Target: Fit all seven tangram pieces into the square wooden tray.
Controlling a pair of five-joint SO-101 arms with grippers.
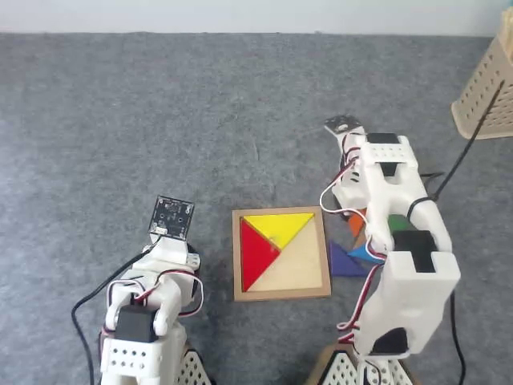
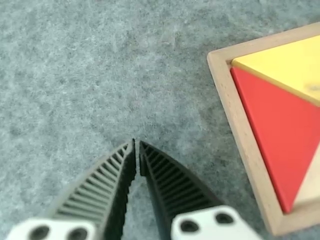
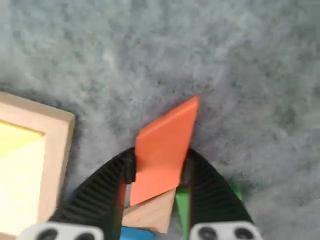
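High view, tray: the square wooden tray (image 1: 280, 293) lies at lower centre on grey carpet (image 1: 160, 120). It holds 2 pieces: a yellow triangle (image 1: 279, 227) along its upper edge and a red triangle (image 1: 255, 253) on its left.
High view, loose pieces: a purple piece (image 1: 345, 263) sits just right of the tray, partly under the right arm (image 1: 401, 241).
High view, left arm: the left arm (image 1: 152, 305) is at lower left, apart from the tray.
Left wrist view, claw: the left gripper (image 2: 136, 146) is narrowed almost to touching and holds nothing, over carpet near a tray corner.
Right wrist view, claw: the right gripper (image 3: 159, 162) is clamped on the orange piece (image 3: 165, 145), beside the tray. A tan piece (image 3: 150, 212) and a green piece (image 3: 181, 210) lie beneath.
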